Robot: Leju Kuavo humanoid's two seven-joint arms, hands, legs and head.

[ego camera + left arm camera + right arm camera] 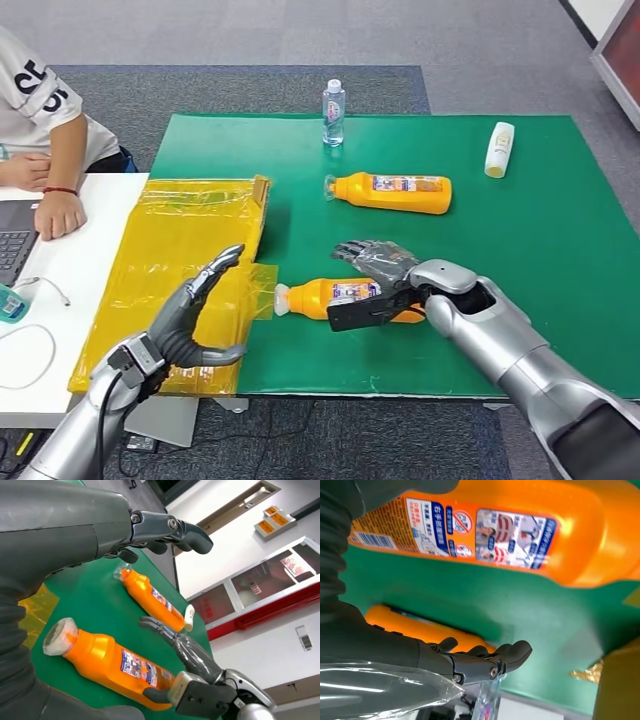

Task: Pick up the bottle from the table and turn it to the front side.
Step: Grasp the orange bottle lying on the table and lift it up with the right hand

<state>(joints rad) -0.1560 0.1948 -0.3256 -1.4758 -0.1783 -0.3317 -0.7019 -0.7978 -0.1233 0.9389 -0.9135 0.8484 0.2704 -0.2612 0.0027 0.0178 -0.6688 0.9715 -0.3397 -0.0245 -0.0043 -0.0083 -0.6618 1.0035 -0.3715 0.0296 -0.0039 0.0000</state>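
**Bottle on its side under the right robot hand**

The bottle you are after is the nearer orange one. It lies on its side on the green mat of the bench, near the front edge, its pale cap end pointing toward the yellow plastic sheet. You can see its printed label facing up and toward the camera in the head view.

Your right robot hand sits over the base end of that bottle. Its fingers reach across the far side of the body and its thumb lies along the near side. From the left wrist view the thumb seems to touch the bottle's base, but you cannot tell whether the fingers have closed on it; the bottle rests on the mat.

Your left robot hand hovers over the yellow sheet, fingers spread and straight, holding nothing. It stands apart from the bottle's cap.

A second orange bottle lies on its side farther back on the mat, cap pointing the same way. Behind it stands a small clear water bottle, upright near the mat's far edge. A white bottle lies toward the far right corner.

At the left, a person's forearm rests on a white table beside a laptop.
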